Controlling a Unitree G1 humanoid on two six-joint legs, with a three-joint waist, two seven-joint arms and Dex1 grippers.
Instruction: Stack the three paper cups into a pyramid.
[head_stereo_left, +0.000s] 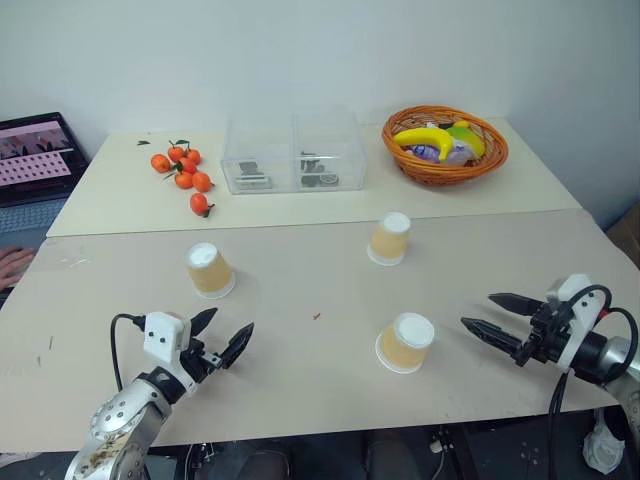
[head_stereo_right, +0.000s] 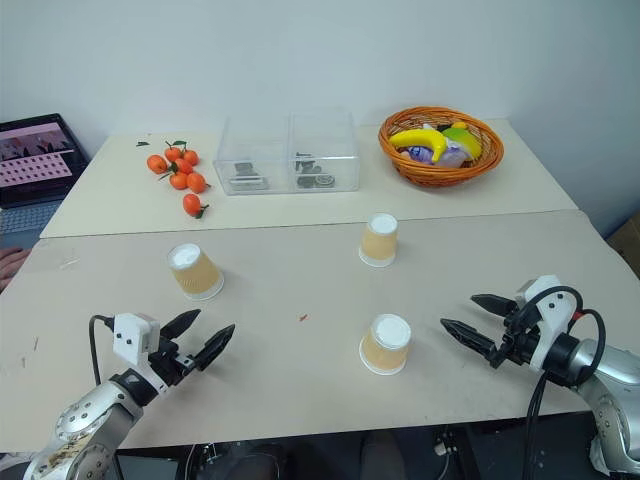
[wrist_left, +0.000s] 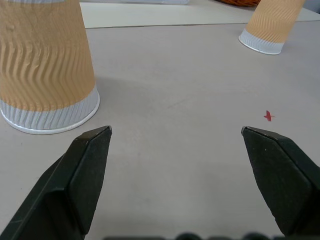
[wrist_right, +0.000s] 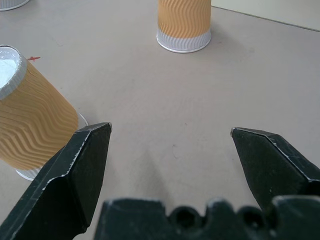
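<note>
Both arms low over table, left pincer (head_stereo_left: 226, 338) and right pincer (head_stereo_left: 490, 316) spread.

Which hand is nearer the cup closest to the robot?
Right. The right hand is just beside the cup; the left hand is much farther off across the table.

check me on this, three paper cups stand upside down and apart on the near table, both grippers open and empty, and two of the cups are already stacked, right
Not quite: no cups are stacked. The left eye view shows all three paper cups standing separately on the table. The rest holds: left gripper and right gripper are open and empty.
</note>
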